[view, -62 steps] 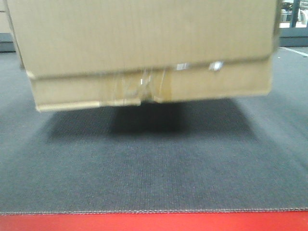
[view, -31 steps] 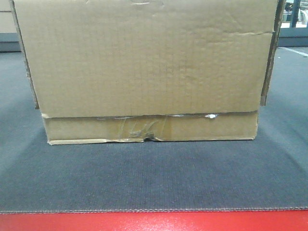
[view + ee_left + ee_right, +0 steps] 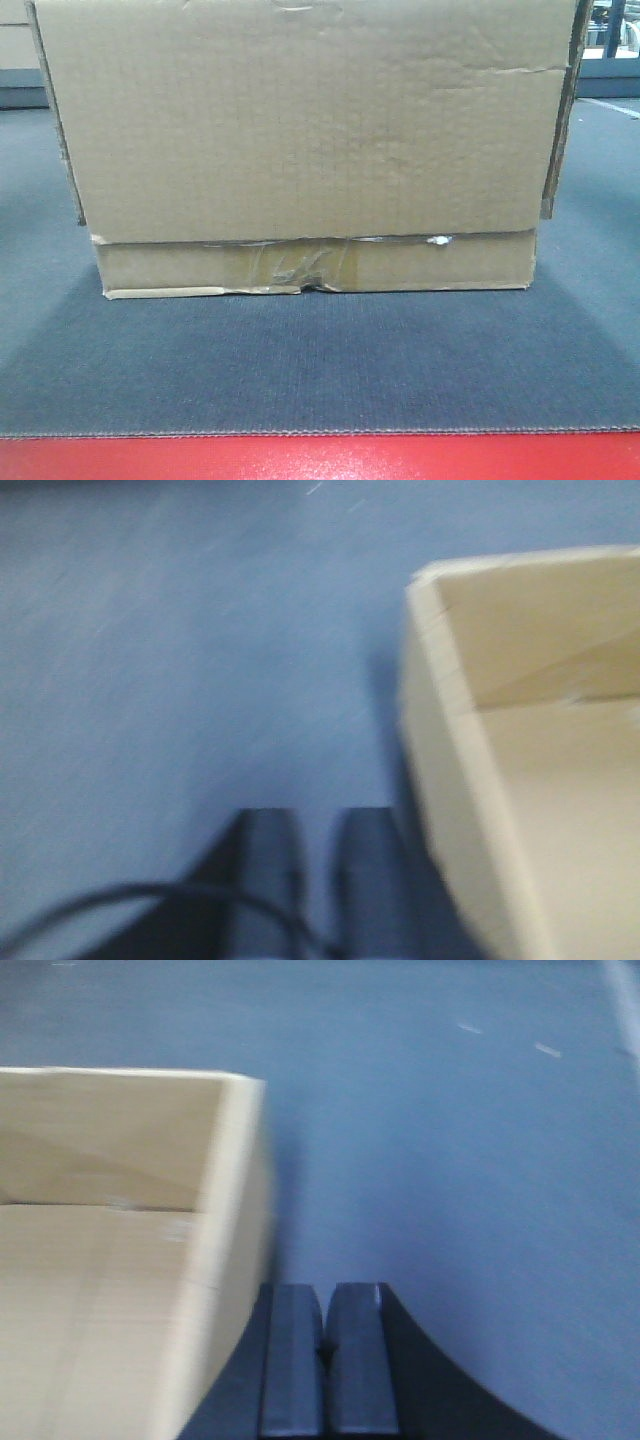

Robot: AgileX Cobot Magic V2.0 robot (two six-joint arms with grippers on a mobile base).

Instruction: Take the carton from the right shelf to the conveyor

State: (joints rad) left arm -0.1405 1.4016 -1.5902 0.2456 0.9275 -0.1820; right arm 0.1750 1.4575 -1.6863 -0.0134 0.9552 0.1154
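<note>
The carton (image 3: 310,130), a large brown cardboard box with a taped seam and a torn lower edge, rests flat on the dark grey conveyor (image 3: 320,370), behind its red front strip (image 3: 320,458). In the left wrist view my left gripper (image 3: 318,815) is beside the carton's (image 3: 530,760) left wall, its jaws a narrow gap apart with nothing between them. In the right wrist view my right gripper (image 3: 325,1288) is shut and empty just right of the carton's (image 3: 100,1260) right wall. The right shelf is out of view.
Conveyor belt stretches left of the carton (image 3: 180,630) and right of it (image 3: 450,1110). A pale structure (image 3: 612,30) shows at the far right behind the belt.
One second ago the carton hung above the belt with a shadow under it. It has come down and now rests on the belt, hardly moved over the last half second.
</note>
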